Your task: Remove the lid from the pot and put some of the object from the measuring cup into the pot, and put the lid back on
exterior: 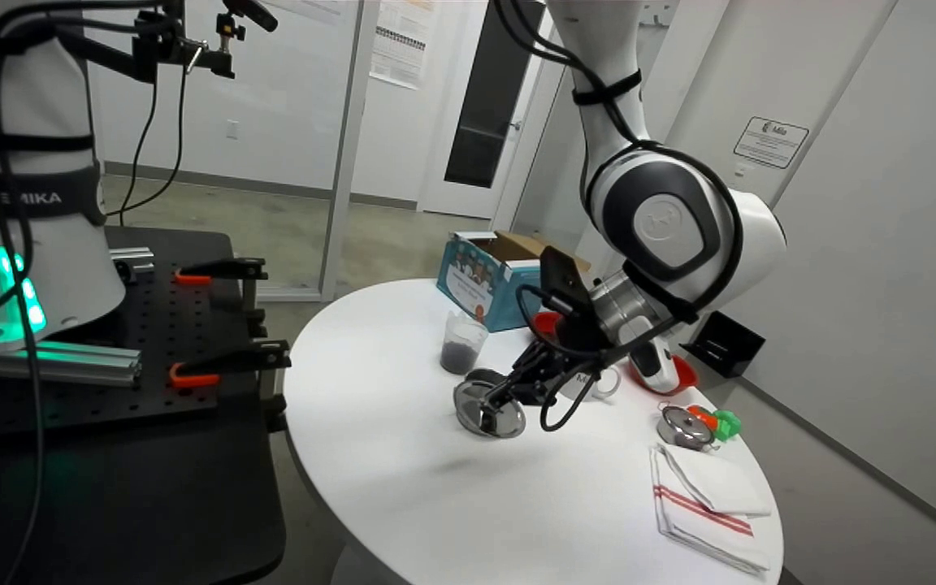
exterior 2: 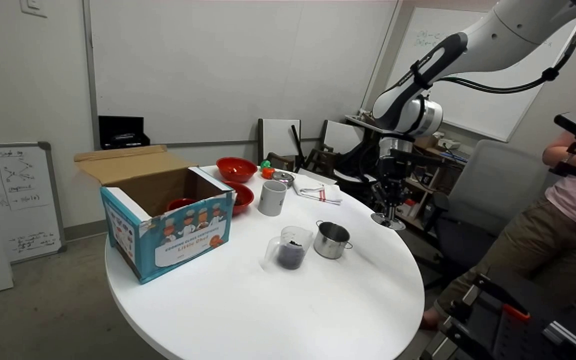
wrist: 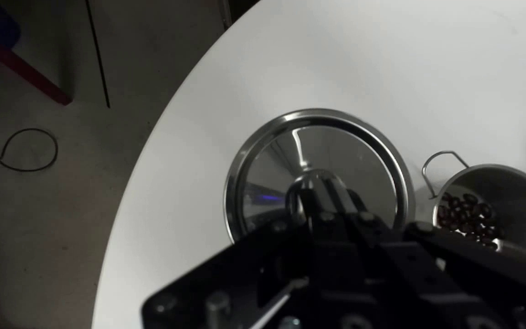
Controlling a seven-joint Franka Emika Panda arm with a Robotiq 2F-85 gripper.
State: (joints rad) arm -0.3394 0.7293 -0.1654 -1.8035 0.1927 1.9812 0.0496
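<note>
presently, the black gripper (exterior: 497,397) is clamped on the round silver metal lid (wrist: 340,153) above the round white table (exterior 2: 268,310); the open cylindrical silver metal pot (exterior 2: 330,245), containing dark beans (wrist: 468,215), stands just beside the transparent measuring cup (exterior 2: 292,250).

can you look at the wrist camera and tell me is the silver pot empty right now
No, the wrist view shows a cluster of dark bean-like pieces lying inside the silver pot.

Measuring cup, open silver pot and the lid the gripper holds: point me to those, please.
Measuring cup (exterior 2: 293,250), in an exterior view: clear side wall.
Open silver pot (exterior 2: 328,247), in an exterior view: outer side wall.
Held lid (wrist: 343,153), in the wrist view: upper face.
</note>
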